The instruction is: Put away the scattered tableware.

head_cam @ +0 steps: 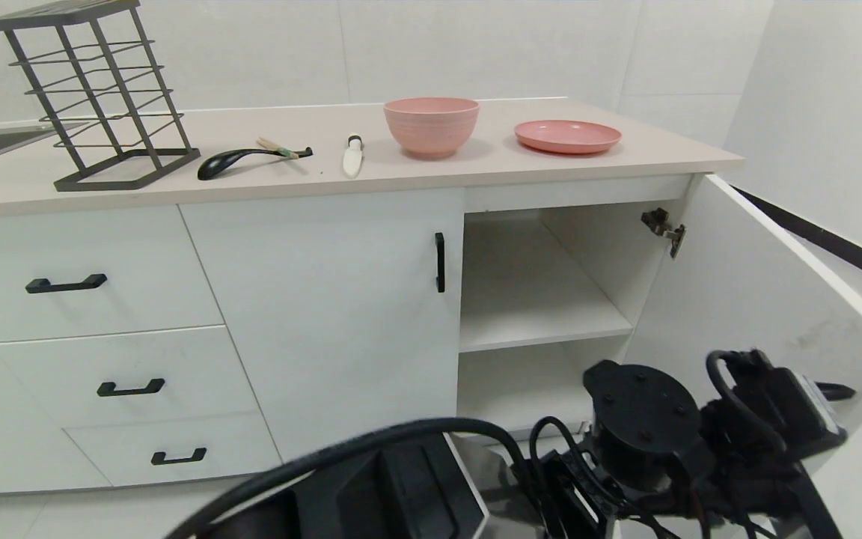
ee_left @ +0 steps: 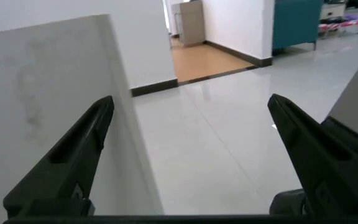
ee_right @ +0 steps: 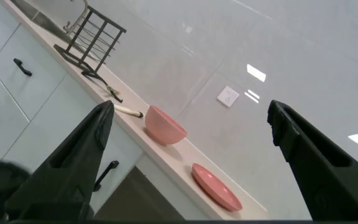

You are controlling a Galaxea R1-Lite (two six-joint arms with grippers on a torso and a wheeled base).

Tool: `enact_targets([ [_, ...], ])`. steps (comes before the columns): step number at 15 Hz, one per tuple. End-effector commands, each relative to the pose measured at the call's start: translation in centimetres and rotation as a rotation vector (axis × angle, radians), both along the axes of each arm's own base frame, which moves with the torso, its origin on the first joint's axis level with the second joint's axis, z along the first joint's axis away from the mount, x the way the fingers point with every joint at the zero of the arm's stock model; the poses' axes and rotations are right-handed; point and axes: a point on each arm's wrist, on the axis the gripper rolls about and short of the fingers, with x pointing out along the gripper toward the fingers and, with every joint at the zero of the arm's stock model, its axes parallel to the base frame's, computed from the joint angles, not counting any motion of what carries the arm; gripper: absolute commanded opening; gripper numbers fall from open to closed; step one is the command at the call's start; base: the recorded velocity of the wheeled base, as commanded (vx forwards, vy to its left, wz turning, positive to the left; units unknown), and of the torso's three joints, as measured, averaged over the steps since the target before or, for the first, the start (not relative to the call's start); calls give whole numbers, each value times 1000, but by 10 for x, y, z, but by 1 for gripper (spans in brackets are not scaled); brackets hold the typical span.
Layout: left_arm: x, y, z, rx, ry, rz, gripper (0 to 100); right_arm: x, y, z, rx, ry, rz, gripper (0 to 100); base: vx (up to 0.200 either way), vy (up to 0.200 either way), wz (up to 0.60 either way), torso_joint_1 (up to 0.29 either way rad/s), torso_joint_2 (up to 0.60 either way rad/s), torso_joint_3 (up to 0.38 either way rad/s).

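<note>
Judged step: first pick not yet begun, cupboard ready for loading. Start from the cabinet door (head_cam: 768, 292), standing open across the right of the frame; keep wrists and elbows off its edge on the way up. Past it, inner shelf (head_cam: 543, 314) at centre right, likely home for the crockery. Then up to the countertop (head_cam: 663, 153) across the upper half.

Take the pink plate (head_cam: 567, 136) first: upper right, above the opening and nearest it. Flat and thin, so pinch at the rim from the side, not from above. Next the pink bowl (head_cam: 431, 126), upper centre, near the plate but apart from it; grip over the wall, one finger inside. Further left, white utensil (head_cam: 354, 156), then black spoon (head_cam: 244, 159) with pale sticks (head_cam: 277, 147) across or against its handle, cannot tell which. Lift those separately to avoid dragging. Black wire rack (head_cam: 94, 97) upright at upper left, probably meant for some of these.

Pose: arm links (head_cam: 648, 427) low at lower right, folded close, below counter level, before the lower cupboard opening. Left gripper (ee_left: 191, 102) spread wide, holding nothing, aimed past the door's edge over open floor. Right gripper (ee_right: 191, 109) likewise spread and unloaded, tilted up toward the counter, bowl and plate ahead and well apart from it.
</note>
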Motion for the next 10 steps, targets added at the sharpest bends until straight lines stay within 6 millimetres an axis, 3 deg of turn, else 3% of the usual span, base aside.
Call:
enact_targets([
  [1, -6, -19, -25, -10, 20, -18, 100, -7, 0, 3, -1, -25, 0, 100, 0, 0, 0, 0, 0, 0],
  [3, 13, -7, -6, -48, 46, 26, 100, -9, 0, 1, -2, -25, 1, 100, 0, 0, 0, 0, 0, 0],
  [4, 58, 45, 37, -55, 56, 151, 100, -9, 0, 1, -1, -24, 1, 100, 0, 0, 0, 0, 0, 0],
  [5, 71, 67, 50, -52, 56, 196, 100, -9, 0, 1, -1, -22, 1, 100, 0, 0, 0, 0, 0, 0],
  [6, 88, 116, 74, -42, 59, 289, 100, -9, 0, 0, -1, -19, 1, 100, 0, 0, 0, 0, 0, 0],
  [7, 91, 164, 96, -41, 57, 365, 100, -9, 0, 0, -3, -20, 2, 100, 0, 0, 0, 0, 0, 0],
  [8, 80, 203, 110, -30, 65, 413, 100, -9, 0, 0, -2, -16, 3, 100, 0, 0, 0, 0, 0, 0],
  [10, 54, 250, 120, -9, 81, 460, 100, -9, 0, -6, -2, 8, 4, 100, 0, 0, 0, 0, 0, 0],
])
